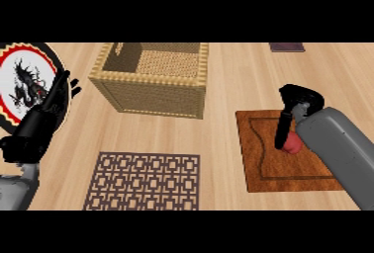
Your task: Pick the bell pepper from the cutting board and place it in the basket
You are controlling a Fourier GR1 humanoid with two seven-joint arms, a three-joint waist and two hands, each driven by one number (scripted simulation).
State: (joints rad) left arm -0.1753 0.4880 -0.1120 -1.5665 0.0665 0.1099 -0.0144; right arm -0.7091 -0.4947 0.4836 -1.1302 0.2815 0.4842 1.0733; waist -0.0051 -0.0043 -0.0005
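On the cutting board, near its middle, the red bell pepper sits under the right hand, whose fingers reach down against it; whether they grip it I cannot tell. Lifting and carrying to the wicker basket remain. Only a small glossy red patch shows. At the view's left, the left hand rests open.

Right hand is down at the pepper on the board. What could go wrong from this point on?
The right hand and forearm hide most of the bell pepper, so how the fingers sit round it cannot be told; it might slip on lifting. The basket has tall walls, so a low carry from the cutting board could catch its rim.
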